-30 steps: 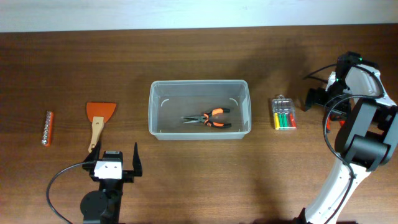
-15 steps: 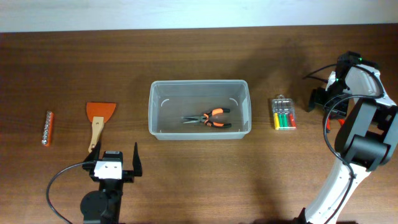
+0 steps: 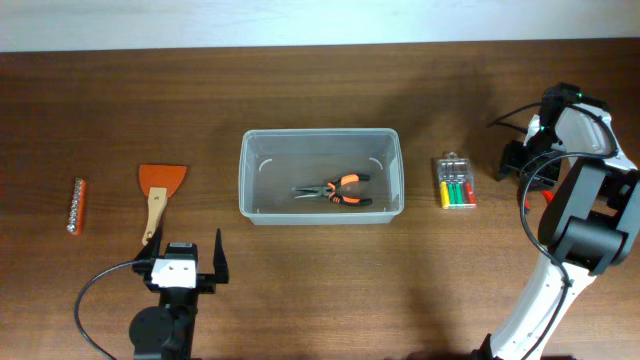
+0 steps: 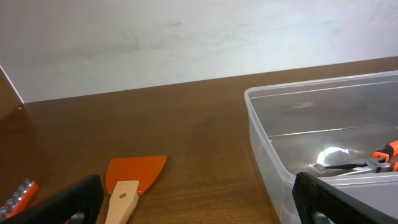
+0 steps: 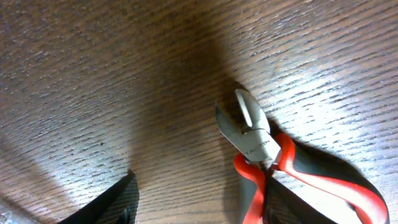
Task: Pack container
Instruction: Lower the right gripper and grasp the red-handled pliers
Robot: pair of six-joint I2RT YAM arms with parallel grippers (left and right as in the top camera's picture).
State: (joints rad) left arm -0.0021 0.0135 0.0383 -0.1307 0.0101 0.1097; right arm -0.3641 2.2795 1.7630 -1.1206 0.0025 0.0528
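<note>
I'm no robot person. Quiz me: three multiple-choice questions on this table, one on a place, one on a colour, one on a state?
1. What colour is the blade of the scraper? A blue; B orange; C green.
2. Where do the pliers lie? A in the tub; B beside the scraper; C on the scraper.
3. How is the left gripper? A open, empty; B shut on the scraper; C holding the tub.
Answers: B, orange above a wooden handle; A, they rest on the tub's floor; A, fingers spread, nothing between.
</note>
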